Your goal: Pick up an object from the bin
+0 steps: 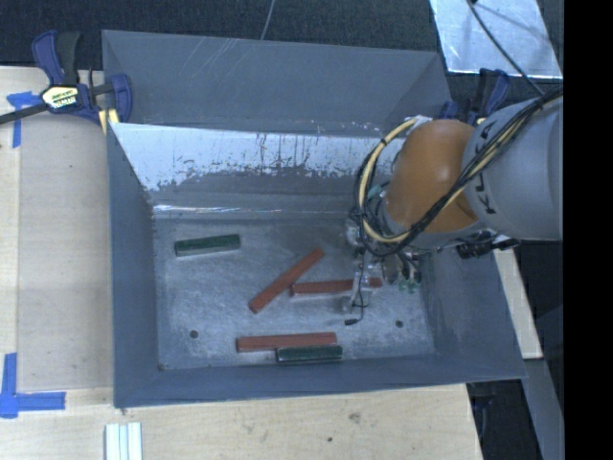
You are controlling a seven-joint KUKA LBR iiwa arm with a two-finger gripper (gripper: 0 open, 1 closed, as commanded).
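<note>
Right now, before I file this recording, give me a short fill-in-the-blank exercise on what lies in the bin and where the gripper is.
1. The back-left green bar is one of ___ dark green bars in the bin.
2. The front green bar lies right beside a long bar coloured ___.
3. The gripper is at the view's ___ end of the short reddish-brown bar near the middle.

Missing words: two; reddish-brown; right.

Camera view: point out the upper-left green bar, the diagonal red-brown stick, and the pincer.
green bar (pixel 206 246), camera view, middle of its top face.
diagonal red-brown stick (pixel 285 281), camera view, mid-length on its upper face.
pincer (pixel 355 307), camera view, its lower tip end, beside the short red-brown stick.
</note>
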